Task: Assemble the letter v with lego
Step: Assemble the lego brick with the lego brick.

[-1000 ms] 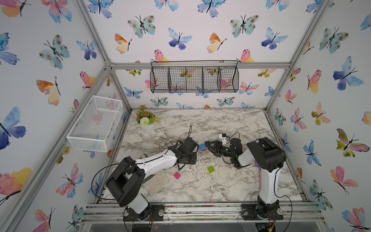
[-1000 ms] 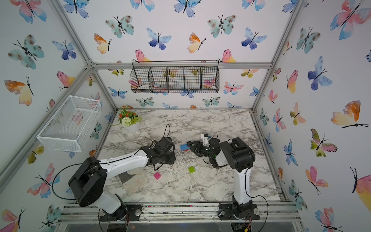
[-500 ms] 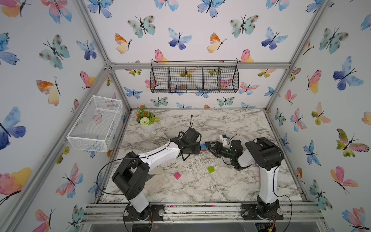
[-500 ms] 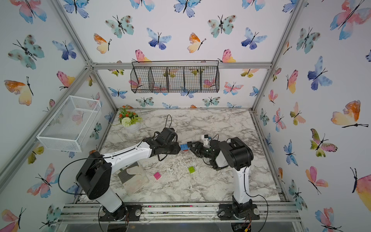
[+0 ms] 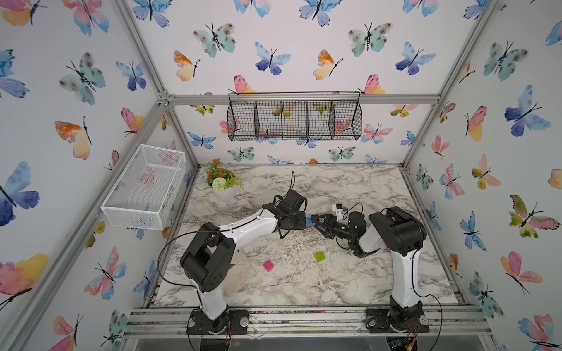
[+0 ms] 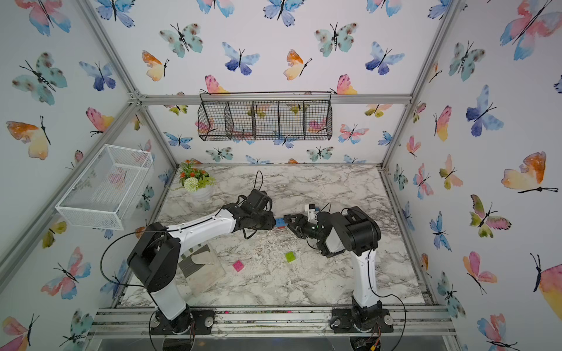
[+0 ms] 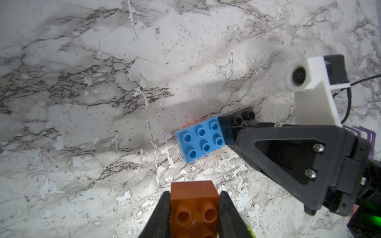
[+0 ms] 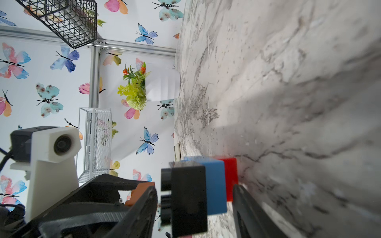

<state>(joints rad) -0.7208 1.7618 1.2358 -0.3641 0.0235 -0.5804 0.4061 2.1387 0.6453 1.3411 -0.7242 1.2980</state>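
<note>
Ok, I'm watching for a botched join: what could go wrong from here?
The orange brick in the left gripper may meet the blue brick off-line and not seat on its studs. Pressing could shift the stack in the right gripper, which grips only one end.

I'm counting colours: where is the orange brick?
In the left wrist view, the orange brick is clamped in the left gripper, just short of the blue brick stack held by the right gripper.
</note>
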